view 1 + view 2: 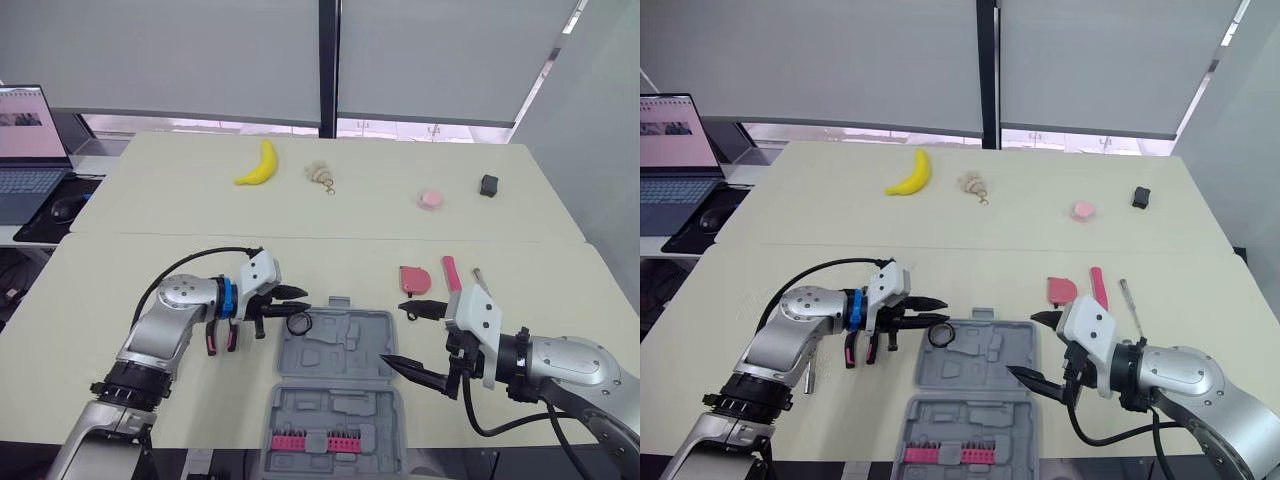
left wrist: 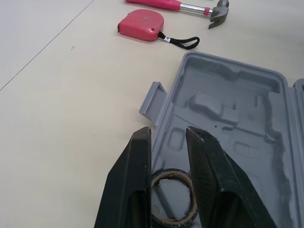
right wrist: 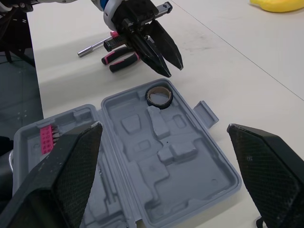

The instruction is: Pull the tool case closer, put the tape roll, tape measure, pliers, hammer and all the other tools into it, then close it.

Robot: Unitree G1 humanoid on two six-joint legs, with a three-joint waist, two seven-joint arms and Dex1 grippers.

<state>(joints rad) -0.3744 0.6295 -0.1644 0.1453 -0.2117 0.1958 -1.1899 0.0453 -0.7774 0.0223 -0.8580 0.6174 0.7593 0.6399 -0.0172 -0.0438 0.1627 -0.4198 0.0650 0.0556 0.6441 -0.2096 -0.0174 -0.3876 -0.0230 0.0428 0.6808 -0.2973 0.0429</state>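
The grey tool case lies open at the table's front, its lid half holding pink bits. A black tape roll rests in the case's far left corner. My left gripper hovers just above the roll, open by a narrow gap with nothing held; the roll shows below its fingers. Pink-handled pliers lie beside the left wrist. My right gripper is spread wide open over the case's right edge. The red tape measure and the pink-handled hammer lie beyond it.
A thin metal tool lies beside the pliers, and another right of the hammer. On the far table are a banana, a small knotted object, a pink object and a black one. A laptop stands far left.
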